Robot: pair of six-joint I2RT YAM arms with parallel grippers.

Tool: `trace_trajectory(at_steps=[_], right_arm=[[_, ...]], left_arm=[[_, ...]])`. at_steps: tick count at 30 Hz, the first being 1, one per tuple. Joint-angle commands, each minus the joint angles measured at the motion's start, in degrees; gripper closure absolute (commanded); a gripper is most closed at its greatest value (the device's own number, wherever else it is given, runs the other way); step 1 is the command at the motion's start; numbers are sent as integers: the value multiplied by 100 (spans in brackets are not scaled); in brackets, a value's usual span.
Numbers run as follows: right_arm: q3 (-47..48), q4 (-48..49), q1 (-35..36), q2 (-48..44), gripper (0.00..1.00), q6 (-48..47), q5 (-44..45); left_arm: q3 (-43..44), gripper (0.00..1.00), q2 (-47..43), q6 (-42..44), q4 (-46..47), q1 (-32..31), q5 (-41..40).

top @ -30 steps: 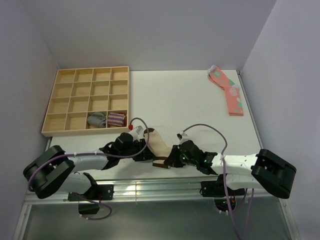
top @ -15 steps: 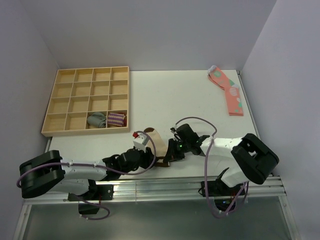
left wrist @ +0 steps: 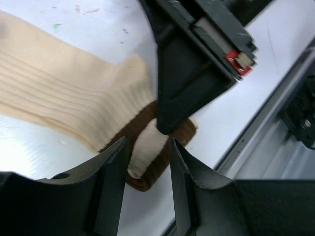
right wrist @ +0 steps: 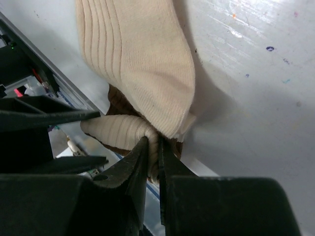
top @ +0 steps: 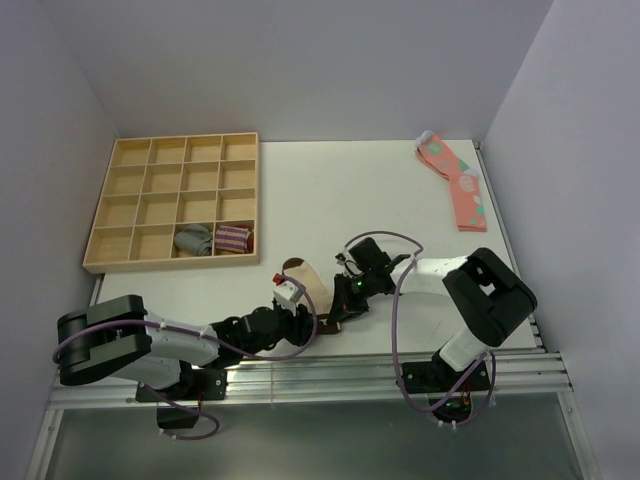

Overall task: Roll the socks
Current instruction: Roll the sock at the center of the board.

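The beige socks (top: pixel 312 284) lie flat near the table's front edge, with their brown-banded end (left wrist: pixel 165 169) partly rolled. My right gripper (right wrist: pixel 152 140) is shut on the cream fabric of that rolled end (right wrist: pixel 118 132). In the top view it (top: pixel 342 303) sits at the socks' right side. My left gripper (left wrist: pixel 148 143) is open, one finger on each side of the cream roll (left wrist: pixel 145 150) without pinching it. From above it (top: pixel 303 318) is just left of the brown end. The right gripper's black finger (left wrist: pixel 182 93) reaches down onto the roll.
A wooden compartment tray (top: pixel 170 150) stands at the back left. It holds a grey rolled sock (top: pixel 193 240) and a purple-striped one (top: pixel 232 238). Pink socks (top: pixel 455 182) lie at the back right. The metal rail (top: pixel 330 372) runs just beyond the socks' brown end.
My left gripper has slid right and toward the front edge, to the socks' brown end, and opened slightly. The right arm has swung inward while its gripper kept hold of the socks.
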Motion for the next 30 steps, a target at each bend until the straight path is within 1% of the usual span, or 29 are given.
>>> trace_trajectory(at_steps=[1, 6, 7, 17, 20, 22, 23, 26, 27, 28, 30], right_arm=[[-71, -877, -10, 396, 98, -457, 476], [17, -921, -36, 536, 99, -509, 484], [26, -930, -45, 545, 99, -536, 485], [123, -1062, -168, 563, 99, -659, 467], [123, -1053, -203, 572, 99, -694, 441], [97, -992, -194, 563, 99, -694, 458], [44, -966, -203, 554, 98, -685, 450], [-87, -703, -203, 423, 97, -589, 432], [-123, -641, -203, 370, 95, -554, 449], [-175, -553, -203, 291, 91, -458, 449], [-334, -351, -203, -33, 88, -361, 563]], left_arm=[[-108, 55, 79, 227, 807, -67, 460], [-117, 54, 140, 245, 817, -67, 715], [-39, 54, 210, 227, 677, -67, 663], [94, 54, 615, 175, 562, -164, 355], [129, 56, 668, 139, 492, -173, 267], [138, 59, 633, 104, 456, -173, 179], [138, 61, 633, 95, 439, -173, 162], [199, 75, 659, 78, 298, -173, 117], [251, 83, 685, 60, 246, -181, 109], [278, 89, 738, 43, 167, -173, 135], [392, 100, 782, -27, 53, -173, 205]])
